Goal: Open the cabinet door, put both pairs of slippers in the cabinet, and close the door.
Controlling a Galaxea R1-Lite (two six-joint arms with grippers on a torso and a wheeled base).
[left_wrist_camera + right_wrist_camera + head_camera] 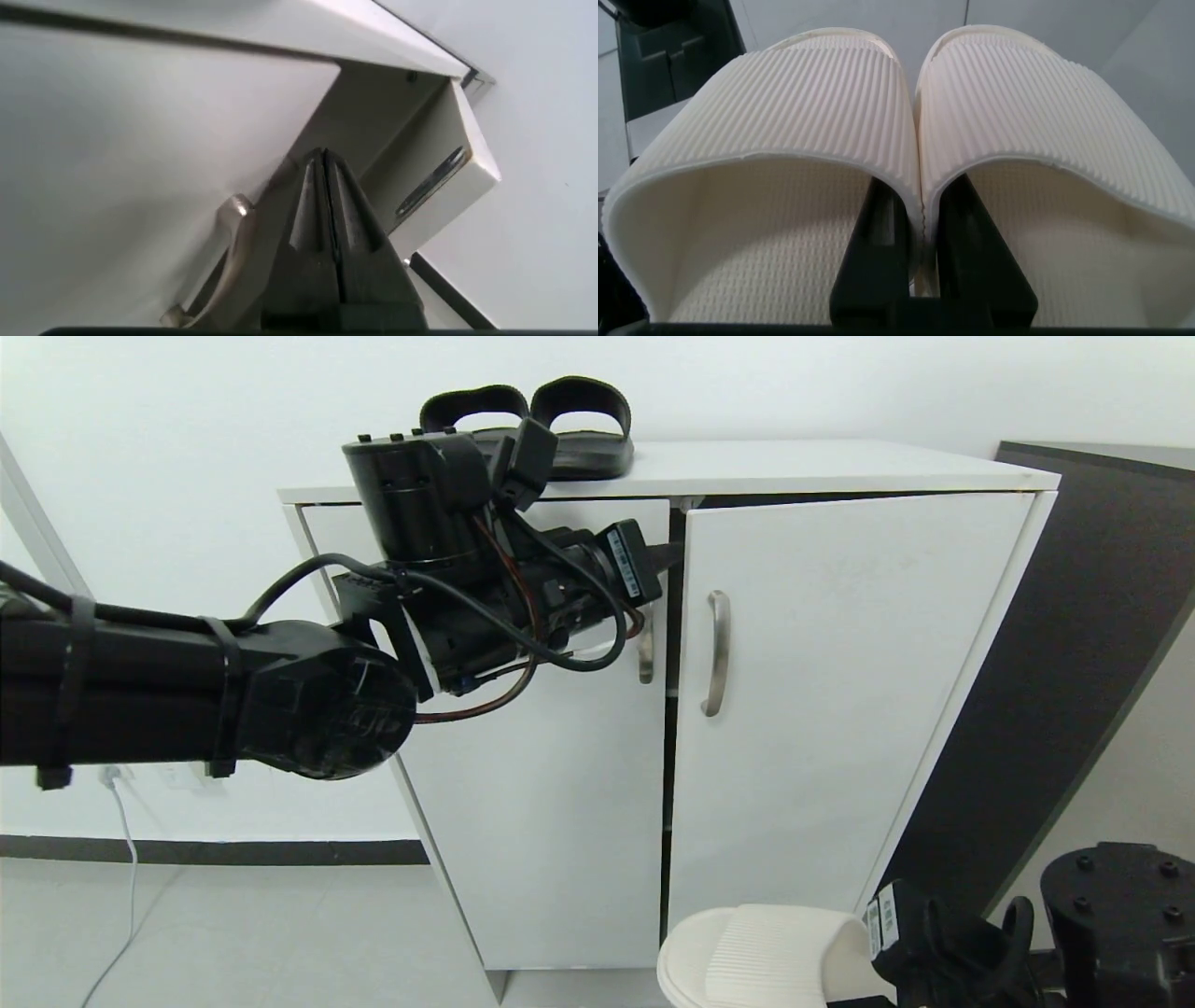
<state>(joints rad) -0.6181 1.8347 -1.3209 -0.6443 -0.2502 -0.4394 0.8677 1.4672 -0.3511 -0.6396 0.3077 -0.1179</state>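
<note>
While the left gripper (324, 168) is sitting jaws-together at the door (551, 821), the right gripper (920, 201) is pinching the slippers (813, 103) by soft, likely light straps.

A plain indoor room, arranged like a home hallway: a white two-door cabinet (840, 709) with black slippers (560, 425) on top stands against a bare white wall (187, 429), with a dark skirting strip (215, 851), grey floor (280, 933), a wall socket (168, 775) and its white cable (129, 877).

The white cabinet (541, 821) stands directly on the grey floor (233, 933), and its flat white top panel (840, 467) carries one pair of black slippers (551, 425), set side by side toward the rear left.
</note>
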